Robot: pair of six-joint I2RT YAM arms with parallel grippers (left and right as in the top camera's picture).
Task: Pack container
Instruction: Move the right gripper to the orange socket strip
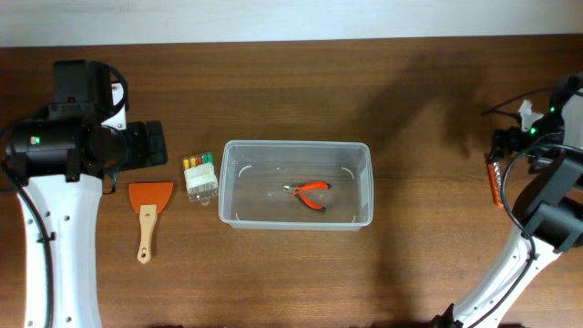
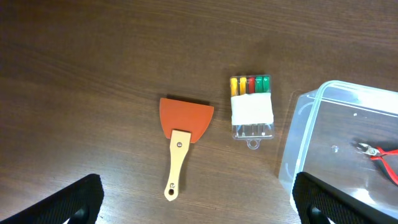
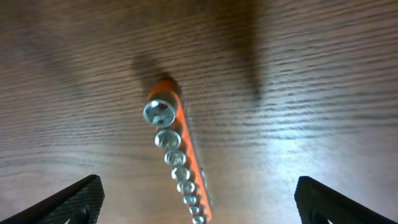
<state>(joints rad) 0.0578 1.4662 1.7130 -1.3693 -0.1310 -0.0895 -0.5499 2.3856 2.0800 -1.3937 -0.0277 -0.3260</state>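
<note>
With the container (image 1: 370,182) at the centre of the table (image 1: 428,273) and the left gripper (image 2: 196,194) and right gripper (image 3: 199,194) both held spread wide, the socket rail (image 3: 178,155) by the right edge could be pinched off-centre and dropped.

Wooden tabletop (image 1: 410,273). Clear rectangular container (image 1: 296,143) near centre, upright. Orange-handled pliers (image 1: 310,193) lie on its floor, right of middle. Just beside its left wall: small clear box (image 1: 199,178) of yellow, green and red pieces. Further toward the left edge: scraper (image 1: 148,210), orange blade, wooden handle pointing to the near edge. Left arm (image 1: 55,210) at left edge. Right arm (image 1: 537,200) at right edge, with an orange strip (image 1: 496,185) partly hidden beside it.
</note>
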